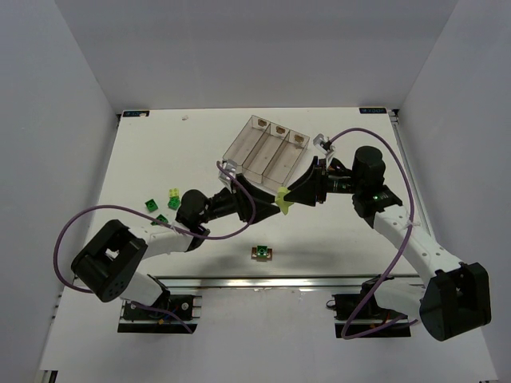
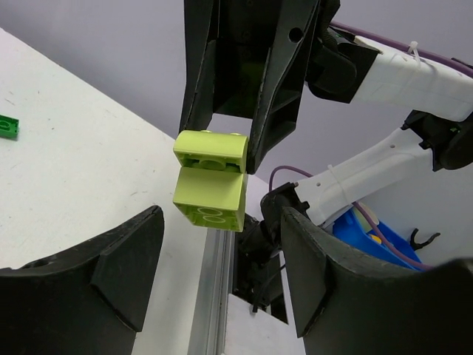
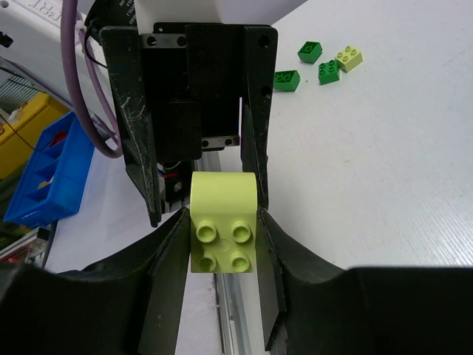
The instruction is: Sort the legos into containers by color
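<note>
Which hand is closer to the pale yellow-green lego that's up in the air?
Right. The right hand grips the pale yellow-green lego between its fingers. The left hand faces it, open, with a finger on either side and gaps showing.

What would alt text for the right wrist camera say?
A pale yellow-green brick is pinched in the right tool, studs toward the camera, with the left tool facing it from beyond. Four loose bricks lie farther off on the white table.
</note>
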You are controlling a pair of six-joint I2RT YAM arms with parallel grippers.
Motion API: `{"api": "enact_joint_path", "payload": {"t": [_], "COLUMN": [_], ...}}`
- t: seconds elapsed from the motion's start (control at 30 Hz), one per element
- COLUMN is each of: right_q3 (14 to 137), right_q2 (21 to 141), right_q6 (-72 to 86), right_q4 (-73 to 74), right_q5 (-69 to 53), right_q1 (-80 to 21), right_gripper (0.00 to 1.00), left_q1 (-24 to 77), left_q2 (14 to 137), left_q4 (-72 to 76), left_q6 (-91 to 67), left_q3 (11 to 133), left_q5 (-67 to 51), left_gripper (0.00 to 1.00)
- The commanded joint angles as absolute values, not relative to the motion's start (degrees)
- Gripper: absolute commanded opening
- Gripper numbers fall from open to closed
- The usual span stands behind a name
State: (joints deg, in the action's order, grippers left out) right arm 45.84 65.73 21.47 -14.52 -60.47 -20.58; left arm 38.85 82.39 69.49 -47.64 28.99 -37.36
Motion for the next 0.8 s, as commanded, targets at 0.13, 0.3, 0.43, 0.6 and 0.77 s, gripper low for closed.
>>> {"api": "enact_joint_path", "payload": {"t": [0.13, 0.3, 0.43, 0.6, 0.77], "right_q3": [44.1, 43.8, 43.7, 43.6, 43.5], "right_q2": [65.8, 66.1, 66.4, 66.7, 66.7], "right_q6": [24.3, 24.3, 24.2, 23.9, 23.6], "right_q4": [-20.5, -20.7, -20.9, -21.0, -21.1], "right_q5": [-63.1, -63.0, -62.8, -62.8, -62.6], "right_q1": [-20.1, -20.2, -20.3, -20.4, -20.7], "right_gripper": [0.0, 0.0, 0.0, 0.0, 0.0], "left_q1": [39.5, 39.5, 39.6, 39.7, 39.8], "left_q2": [83.6, 83.3, 83.5, 83.9, 84.0], "left_q4": [72.2, 72.7, 72.6, 72.7, 72.9], "left_q6": [-48.3, -48.3, -48.5, -48.9, -49.1], "left_q3": [31.0, 31.1, 31.2, 31.5, 31.6], "left_q5": [-38.8, -39.0, -39.4, -39.7, -39.9], "left_gripper": [0.68, 0.65, 0.64, 0.64, 0.61]}}
